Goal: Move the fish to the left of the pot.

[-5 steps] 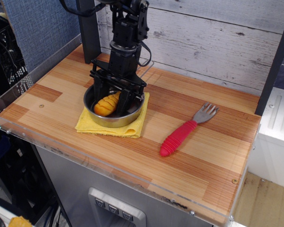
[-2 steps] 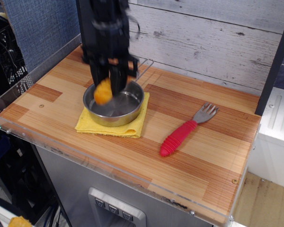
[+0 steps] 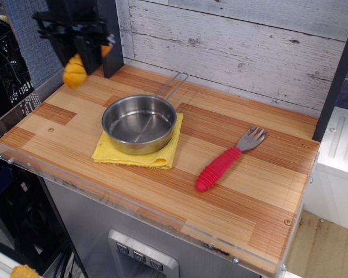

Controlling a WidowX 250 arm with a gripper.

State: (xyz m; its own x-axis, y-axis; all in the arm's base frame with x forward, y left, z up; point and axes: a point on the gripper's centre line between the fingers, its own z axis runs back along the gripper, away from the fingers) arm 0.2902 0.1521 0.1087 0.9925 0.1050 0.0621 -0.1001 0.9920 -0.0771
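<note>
The orange-yellow toy fish (image 3: 74,72) hangs in my gripper (image 3: 76,62), which is shut on it, high above the table's far left part. It is up and to the left of the pot (image 3: 140,124). The shiny steel pot is empty and sits on a folded yellow cloth (image 3: 162,154), its wire handle (image 3: 173,86) pointing toward the back wall. The fish shows on both sides of the black fingers.
A fork with a red handle (image 3: 223,163) lies right of the pot. A black post (image 3: 111,40) stands at the back left, beside the gripper. A clear plastic rim (image 3: 23,108) runs along the table's left and front edges.
The gripper lifted the fish out of the pot, then carried it up and to the left. The pot now stands empty.
</note>
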